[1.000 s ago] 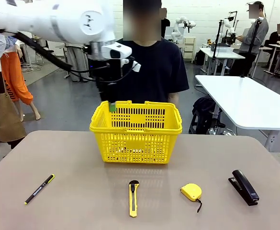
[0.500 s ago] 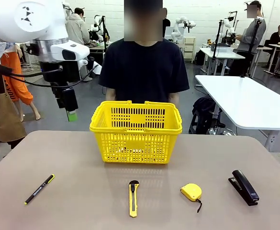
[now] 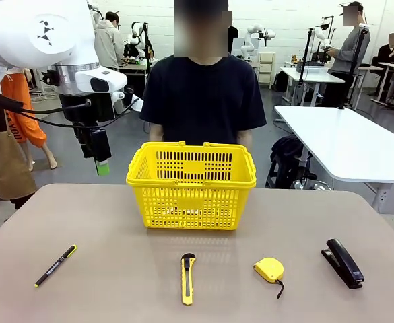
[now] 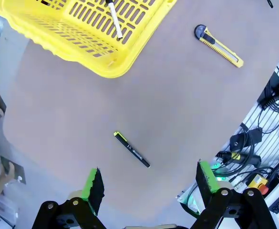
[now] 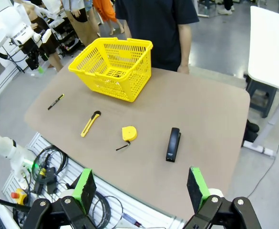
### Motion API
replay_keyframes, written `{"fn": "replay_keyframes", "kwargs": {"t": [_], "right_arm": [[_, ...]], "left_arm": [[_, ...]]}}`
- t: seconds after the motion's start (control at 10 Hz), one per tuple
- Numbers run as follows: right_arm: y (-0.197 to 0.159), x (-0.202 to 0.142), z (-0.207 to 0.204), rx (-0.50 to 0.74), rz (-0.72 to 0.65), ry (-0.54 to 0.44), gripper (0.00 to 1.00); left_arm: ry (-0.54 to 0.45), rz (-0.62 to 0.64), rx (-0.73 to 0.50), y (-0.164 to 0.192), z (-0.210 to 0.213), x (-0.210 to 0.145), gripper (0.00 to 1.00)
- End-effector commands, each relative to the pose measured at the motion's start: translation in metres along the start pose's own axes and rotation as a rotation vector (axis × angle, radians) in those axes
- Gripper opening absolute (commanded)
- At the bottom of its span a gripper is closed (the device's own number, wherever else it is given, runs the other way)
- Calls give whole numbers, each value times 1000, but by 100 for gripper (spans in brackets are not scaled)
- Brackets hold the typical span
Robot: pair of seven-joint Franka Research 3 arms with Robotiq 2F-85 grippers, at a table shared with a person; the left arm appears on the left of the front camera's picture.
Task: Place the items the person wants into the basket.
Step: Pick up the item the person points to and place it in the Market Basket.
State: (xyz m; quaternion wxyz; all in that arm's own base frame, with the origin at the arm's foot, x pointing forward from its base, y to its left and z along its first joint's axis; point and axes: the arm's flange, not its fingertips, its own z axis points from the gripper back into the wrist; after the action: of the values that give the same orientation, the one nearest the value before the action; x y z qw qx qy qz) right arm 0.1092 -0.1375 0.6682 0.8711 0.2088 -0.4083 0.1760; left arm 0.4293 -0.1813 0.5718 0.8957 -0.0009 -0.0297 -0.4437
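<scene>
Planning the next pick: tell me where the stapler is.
In the front view, the stapler lies on the table toward the robot's right, right of the tape measure and apart from the basket.

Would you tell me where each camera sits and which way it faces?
Front view: between the arms, looking across the table at the person behind the basket; the left gripper hangs beside it.
Left wrist view: high up, looking down between its open jaws at the pen.
Right wrist view: high off the table's near edge, looking over the stapler; the right gripper shows open.
Shared: all three show the basket and utility knife.
</scene>
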Motion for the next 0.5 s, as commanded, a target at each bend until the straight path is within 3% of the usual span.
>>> {"fn": "replay_keyframes", "kwargs": {"t": [0.0,0.4], "right_arm": [[5,-3,7,1,8,-9,100],[5,-3,7,1,8,-9,100]], "left_arm": [[-6,2,7,-3,3,-7,100],[-6,0,6,-2,5,-2,100]]}}
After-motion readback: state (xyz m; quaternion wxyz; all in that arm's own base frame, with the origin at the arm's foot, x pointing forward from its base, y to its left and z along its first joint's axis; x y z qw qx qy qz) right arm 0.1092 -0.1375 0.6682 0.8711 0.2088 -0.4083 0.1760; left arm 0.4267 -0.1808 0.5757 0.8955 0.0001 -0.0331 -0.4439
